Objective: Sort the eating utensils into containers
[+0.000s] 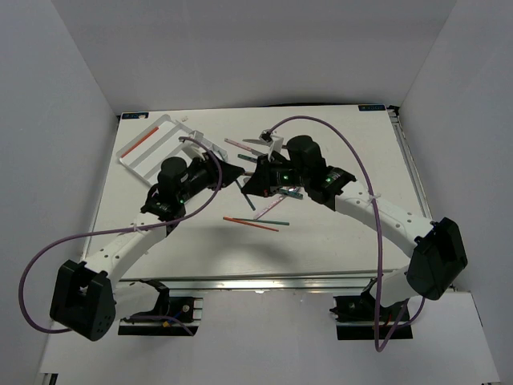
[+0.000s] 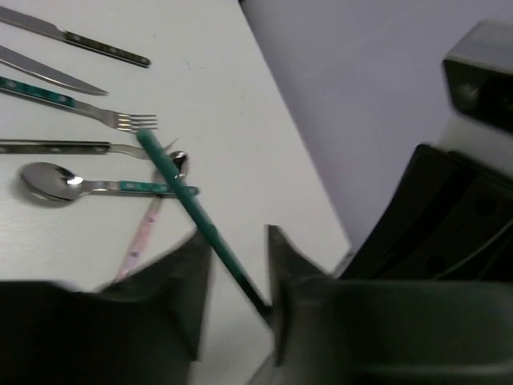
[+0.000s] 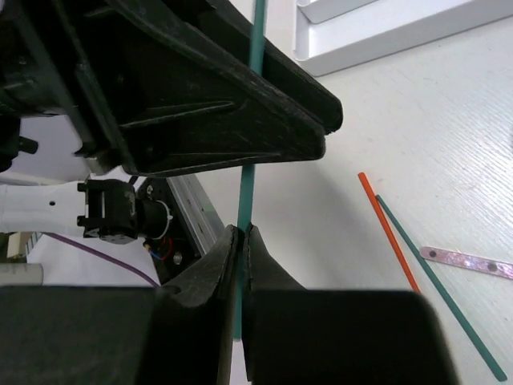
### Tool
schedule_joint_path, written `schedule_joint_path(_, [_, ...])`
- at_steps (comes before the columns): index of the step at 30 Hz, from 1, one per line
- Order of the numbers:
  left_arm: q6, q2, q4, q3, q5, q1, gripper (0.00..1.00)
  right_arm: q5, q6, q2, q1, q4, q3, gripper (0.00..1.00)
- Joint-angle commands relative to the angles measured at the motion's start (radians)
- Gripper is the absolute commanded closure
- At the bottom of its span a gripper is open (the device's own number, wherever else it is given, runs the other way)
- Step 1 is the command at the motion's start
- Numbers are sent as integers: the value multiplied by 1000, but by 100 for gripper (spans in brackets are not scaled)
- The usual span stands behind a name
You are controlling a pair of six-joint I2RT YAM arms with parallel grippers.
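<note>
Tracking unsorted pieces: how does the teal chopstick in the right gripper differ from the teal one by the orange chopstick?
Gripped chopstick is pinched by the right gripper; loose chopstick is untouched. Gripped one is off the table; loose one lies flat beside the orange chopstick. Both thin, teal.

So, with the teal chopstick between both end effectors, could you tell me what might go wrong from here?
1. The right end effector is shut on the teal chopstick, while the fingers of the left end effector stand apart around it. If the right one lets go before the left one closes, the stick would probably fall.
2. The top view shows the two end effectors almost touching, so a slight misalignment could make them collide or bend the thin stick.
</note>
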Motion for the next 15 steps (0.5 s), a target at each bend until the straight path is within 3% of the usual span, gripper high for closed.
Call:
schedule_joint_path(1, [18, 25, 3, 65, -25, -15, 69, -39, 26, -27, 7, 56, 36, 100])
schedule_joint_path(2, [23, 35, -17, 74, -30, -17, 80, -23, 25, -25, 5, 56, 36, 100])
schedule_joint_path(3, [47, 36, -44, 100, -42, -15, 100, -9, 25, -28, -1, 53, 33, 97])
schedule_joint_path(4, [68, 41, -88, 124, -62, -15, 100, 4, 25, -33, -7, 52, 27, 73])
schedule_joint_path(5, [105, 59, -216, 156, -135, -15, 100, 26, 37, -54, -18, 52, -2, 58])
schedule_joint_path(7, [275, 105, -393, 323, -275, -13, 100, 53, 49, -94, -74, 48, -48, 14])
schedule_joint_path(8, [414, 184, -548, 459, -506, -13, 100, 127, 54, -149, -119, 38, -109, 11])
schedule_joint_path(10, [542, 292, -644, 584, -793, -3, 100, 156, 45, -213, -151, 19, -167, 11])
schedule_joint_path(11, [617, 352, -652, 632, -1017, 8, 100, 183, 37, -270, -165, 15, -192, 11])
schedule_joint_path(13, [873, 528, -600, 733, -1187, 55, 100, 197, 3, -313, -188, -20, -233, 11])
schedule_joint_path(14, [959, 577, -460, 752, -1293, 81, 100, 203, -9, -348, -190, -40, -240, 11])
schedule_joint_path(15, [1049, 663, -390, 772, -1312, 144, 100, 205, -29, -365, -190, -78, -249, 11])
